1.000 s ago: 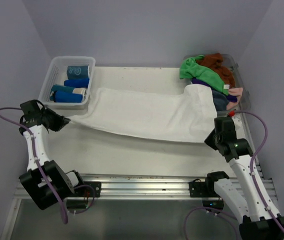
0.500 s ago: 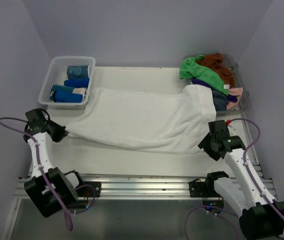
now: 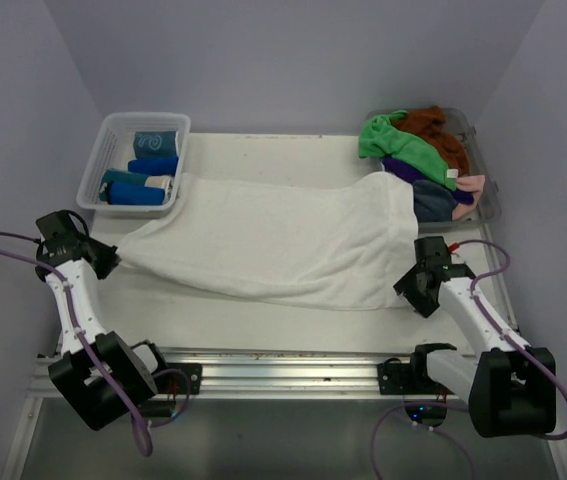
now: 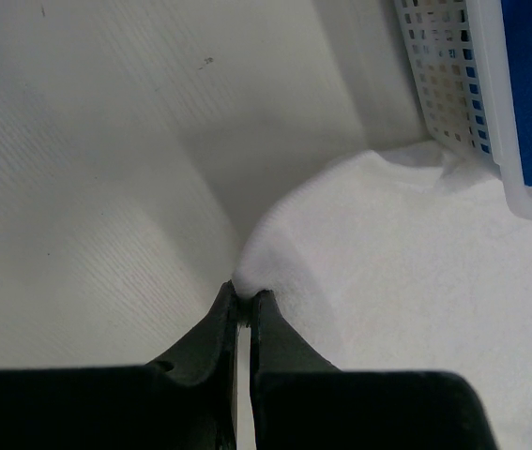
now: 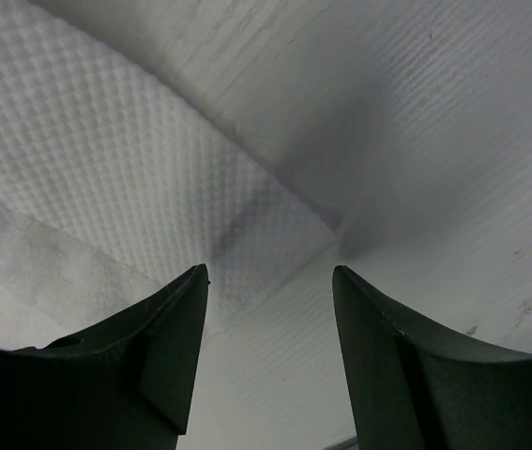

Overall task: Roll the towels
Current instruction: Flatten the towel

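Left hand [image 4: 244,298] tight on white towel [image 3: 273,240], right hand [image 5: 270,272] agape; blue rolls [image 3: 138,192] in basket [image 3: 95,168], loose towels [image 3: 408,145] in tub [image 3: 473,127].

A spread towel [image 3: 283,240] lies across the middle of the table [image 3: 263,320] — its left corner in the left gripper [image 4: 244,298], its near right corner just before the right gripper [image 5: 270,277]. Behind it on the left stands a basket [image 3: 91,180] with rolled towels [image 3: 138,190] inside; behind on the right, a tub [image 3: 490,203] holds heaped towels [image 3: 413,140] — the spread towel's far end rests against them.
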Robot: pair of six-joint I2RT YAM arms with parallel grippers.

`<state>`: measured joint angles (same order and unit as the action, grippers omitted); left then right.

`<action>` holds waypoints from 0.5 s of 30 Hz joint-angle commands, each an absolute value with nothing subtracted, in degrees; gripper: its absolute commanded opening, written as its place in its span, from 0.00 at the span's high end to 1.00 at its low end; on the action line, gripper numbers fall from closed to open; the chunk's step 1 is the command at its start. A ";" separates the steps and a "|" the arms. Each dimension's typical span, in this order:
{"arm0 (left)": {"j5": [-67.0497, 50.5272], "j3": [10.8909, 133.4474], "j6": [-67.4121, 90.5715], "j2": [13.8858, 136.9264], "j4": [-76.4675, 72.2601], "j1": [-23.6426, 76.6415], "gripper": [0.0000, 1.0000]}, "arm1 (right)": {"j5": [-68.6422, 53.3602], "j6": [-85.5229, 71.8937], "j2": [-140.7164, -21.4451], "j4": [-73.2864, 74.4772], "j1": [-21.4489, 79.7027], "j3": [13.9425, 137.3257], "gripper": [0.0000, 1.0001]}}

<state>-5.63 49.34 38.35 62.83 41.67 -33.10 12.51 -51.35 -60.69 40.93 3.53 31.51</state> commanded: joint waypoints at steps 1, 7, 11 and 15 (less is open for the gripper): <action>-4.66 51.24 38.50 63.63 40.43 -34.01 1.00 | 9.50 -51.06 -62.40 33.76 1.76 29.27 0.40; -5.45 50.89 38.50 64.16 39.82 -34.01 1.00 | 6.94 -52.73 -65.12 30.59 1.67 27.25 0.44; -6.15 50.10 38.50 64.25 39.55 -33.93 1.00 | 10.80 -53.17 -65.74 28.57 1.67 26.63 0.71; -7.20 50.19 38.58 64.07 39.55 -33.93 1.00 | 12.74 -53.09 -62.51 31.98 1.67 29.61 1.00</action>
<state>-6.22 49.34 38.35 64.29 41.43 -33.32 10.22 -52.07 -63.99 32.45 1.65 28.75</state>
